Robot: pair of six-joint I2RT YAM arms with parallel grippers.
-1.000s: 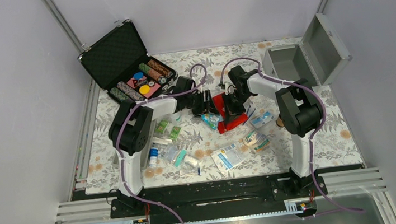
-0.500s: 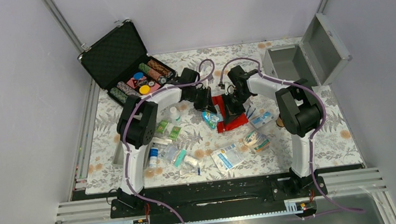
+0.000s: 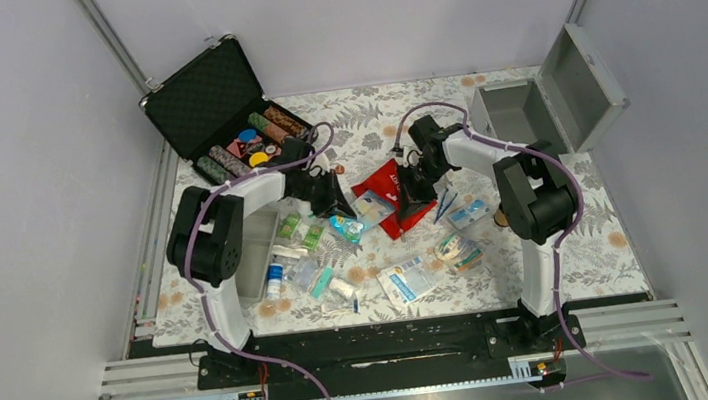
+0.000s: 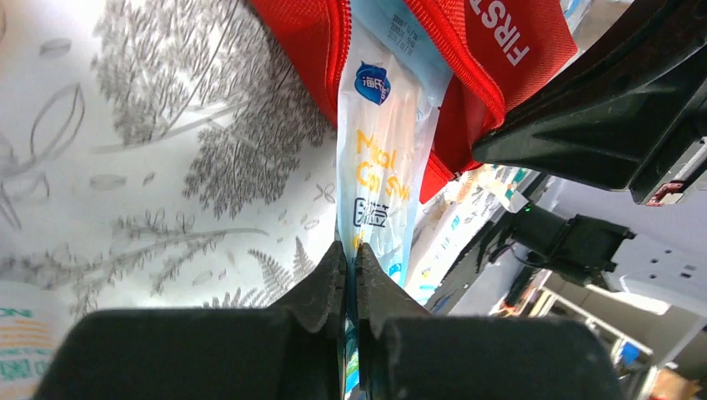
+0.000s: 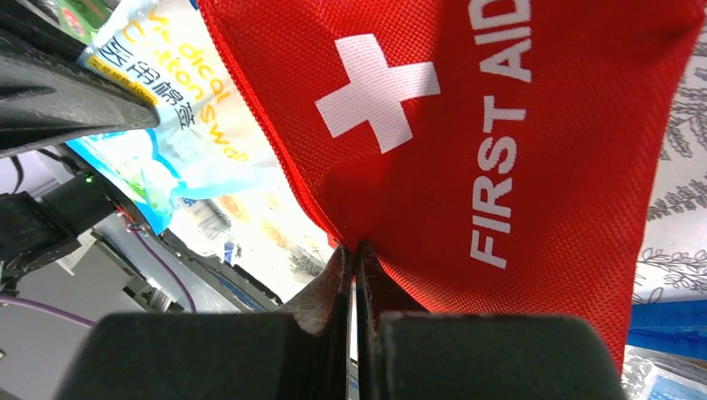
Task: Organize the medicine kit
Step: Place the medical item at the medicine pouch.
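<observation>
surface: floral-print cloth [image 3: 575,235] over table, plain grey walls on three sides, both arm bases at near edge
medicine kit [image 3: 511,114]: far right corner of cloth, silver-grey metal box, hinged lid thrown back and standing open on right side; well apart from both grippers
left gripper [image 4: 351,265]: jaws pressed together on near end of swab packet [image 4: 377,142], thin plastic pinched flat between fingertips
swab packet: light blue and white with yellow lettering; far end tucked in open zip mouth of red first-aid pouch [image 4: 492,42], rest stretched out toward left gripper over cloth
right gripper [image 5: 354,257]: jaws pinched tight on fabric fold of red first-aid pouch; white cross and "FIRST AID" print facing wrist camera
red first-aid pouch: mid-table between both grippers, mouth turned to left arm; lifted or resting on cloth, cannot tell
black case [image 3: 220,115]: far left corner, lid up, foam lining, coloured chips in rows in tray
teal end of swab packet [image 3: 345,227]: just beside left gripper, near side
green boxes [image 3: 299,231]: pair, left of swab packet, under left arm
white bottle [image 3: 273,278]: small, blue label, near left arm's upright link
sachets [image 3: 407,279]: flat, clear-wrapped, front centre of cloth
bandage roll [image 3: 456,249]: wrapped, right of sachets
blue-white packet [image 3: 470,212]: just beside right arm, right of red first-aid pouch
</observation>
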